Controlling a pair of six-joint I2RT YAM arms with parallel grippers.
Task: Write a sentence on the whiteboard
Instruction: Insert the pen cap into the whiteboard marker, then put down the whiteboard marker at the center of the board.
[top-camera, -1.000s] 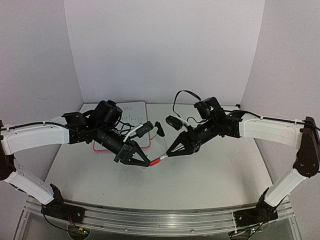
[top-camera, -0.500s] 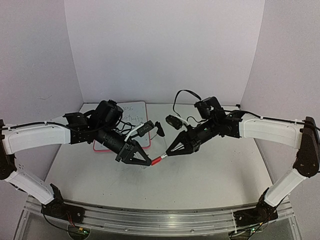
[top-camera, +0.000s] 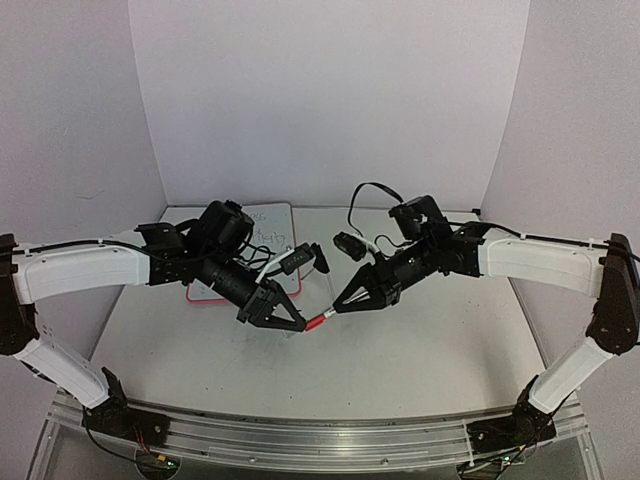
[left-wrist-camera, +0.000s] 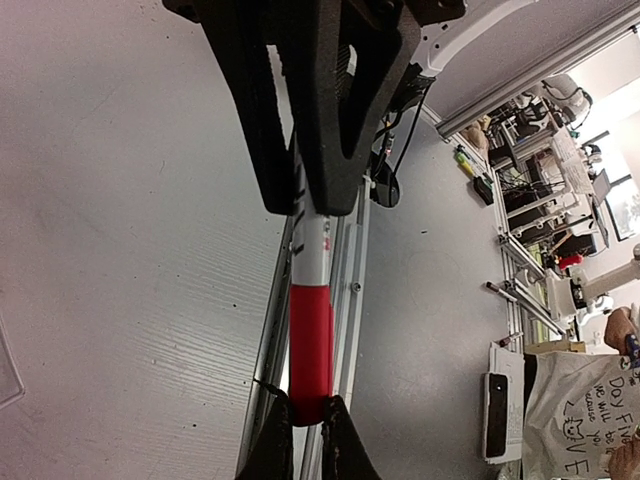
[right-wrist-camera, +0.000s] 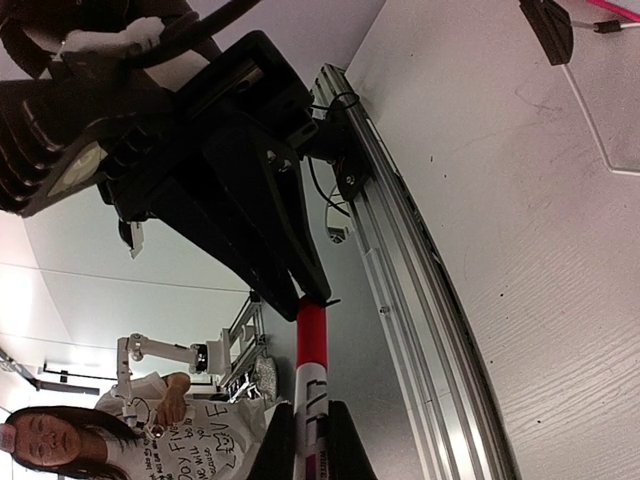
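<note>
A slim red-and-white marker (top-camera: 320, 318) hangs above the table's middle, held between both grippers. My left gripper (top-camera: 299, 326) is shut on its red cap (left-wrist-camera: 310, 345). My right gripper (top-camera: 338, 308) is shut on its white barrel (right-wrist-camera: 313, 400). The red cap (right-wrist-camera: 311, 335) also shows in the right wrist view, running into the left gripper's fingers (right-wrist-camera: 270, 230). The whiteboard (top-camera: 274, 222) lies at the back left, mostly hidden behind my left arm. A few thin strokes of the sentence (top-camera: 264, 233) show on it, too small to read.
A small black device with a cable (top-camera: 347, 243) and a black clip (top-camera: 319, 257) lie on the table behind the grippers. Walls close in the left, back and right. A metal rail (top-camera: 320, 440) runs along the near edge.
</note>
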